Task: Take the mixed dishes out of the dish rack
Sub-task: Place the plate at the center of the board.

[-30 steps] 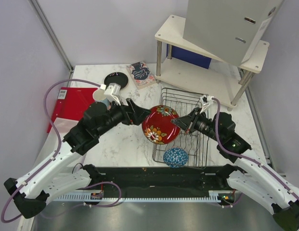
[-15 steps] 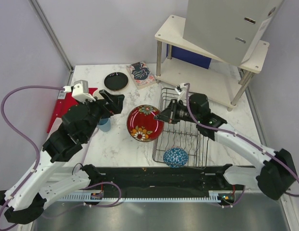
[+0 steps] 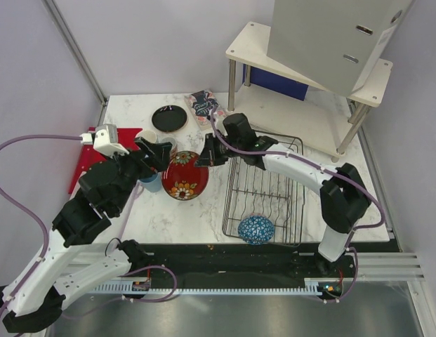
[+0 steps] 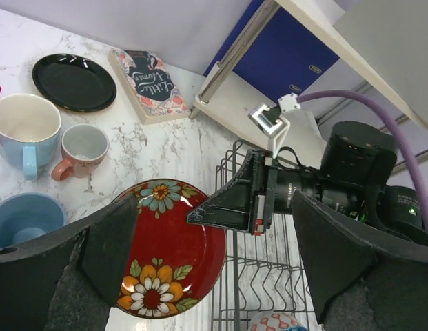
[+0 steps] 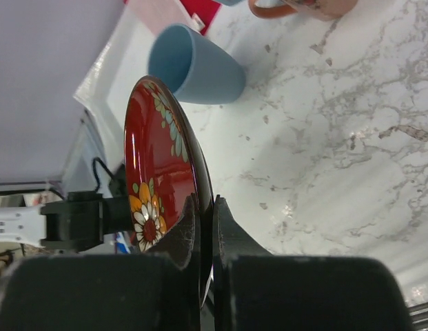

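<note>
White marble tabletop [image 3: 189, 217] between pale partition walls, with a red folder [image 3: 98, 156] lying at its far left edge. Just right of the folder, the left gripper [image 3: 156, 156] hangs with its fingers [image 4: 107, 245] spread wide and nothing between them, above a cluster of three unloaded cups. These are a handled light-blue cup [image 4: 24, 131] with a cream inside, a salmon-pink mug [image 4: 83, 146] just beside it, and a plain light-blue cup [image 4: 24, 219] nearer the arms. All three stand upright on the marble. Behind them a black plate [image 3: 169, 118] lies flat, with a patterned booklet [image 3: 205, 105] to its right.

At centre, the right gripper [image 3: 206, 157] reaches across from the rack side, its jaws pressed together on the rim of a red floral plate [image 3: 185, 175]. The plate is outside the rack, held tilted over the marble between the cups and the rack, its painted face turned up. The right wrist view shows its edge pinched between the two fingers [image 5: 182, 234], with the plain cup close behind it. Whether the plate's lower rim touches the table cannot be told.

Right of centre stands the silver wire dish rack [image 3: 263, 186], with a blue-and-white patterned bowl [image 3: 256, 229] in its near end. Behind the rack at far right rises a white two-tier shelf [image 3: 302, 112], and a grey box file [image 3: 330, 38] sits on its top tier
</note>
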You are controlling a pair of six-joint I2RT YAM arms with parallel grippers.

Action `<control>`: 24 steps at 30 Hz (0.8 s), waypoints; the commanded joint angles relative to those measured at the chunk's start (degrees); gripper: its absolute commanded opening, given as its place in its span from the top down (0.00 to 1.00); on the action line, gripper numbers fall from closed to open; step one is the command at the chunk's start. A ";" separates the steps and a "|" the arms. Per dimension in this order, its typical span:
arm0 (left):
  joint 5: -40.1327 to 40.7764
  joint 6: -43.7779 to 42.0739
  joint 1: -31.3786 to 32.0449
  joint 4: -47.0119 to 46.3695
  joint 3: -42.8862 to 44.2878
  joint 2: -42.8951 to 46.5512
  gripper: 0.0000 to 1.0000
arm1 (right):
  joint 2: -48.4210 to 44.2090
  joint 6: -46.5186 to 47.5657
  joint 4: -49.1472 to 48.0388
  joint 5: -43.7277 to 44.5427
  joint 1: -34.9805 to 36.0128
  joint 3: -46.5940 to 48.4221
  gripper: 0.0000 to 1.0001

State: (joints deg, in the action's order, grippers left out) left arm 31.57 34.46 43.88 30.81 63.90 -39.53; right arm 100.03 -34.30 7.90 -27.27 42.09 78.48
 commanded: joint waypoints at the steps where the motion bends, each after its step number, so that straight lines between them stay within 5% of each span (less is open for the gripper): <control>1: 2.79 0.08 -0.02 1.01 -1.23 1.47 0.02 | 3.23 9.07 7.73 2.30 1.42 5.54 0.96; 24: -0.90 1.75 -0.02 1.18 -3.87 0.68 0.03 | 31.36 18.13 28.05 2.13 2.12 34.37 1.00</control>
State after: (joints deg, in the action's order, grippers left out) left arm 31.11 34.81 43.88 32.71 60.38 -38.74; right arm 129.12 -16.78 34.65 -22.46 43.90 108.73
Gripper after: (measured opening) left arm 0.976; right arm 0.044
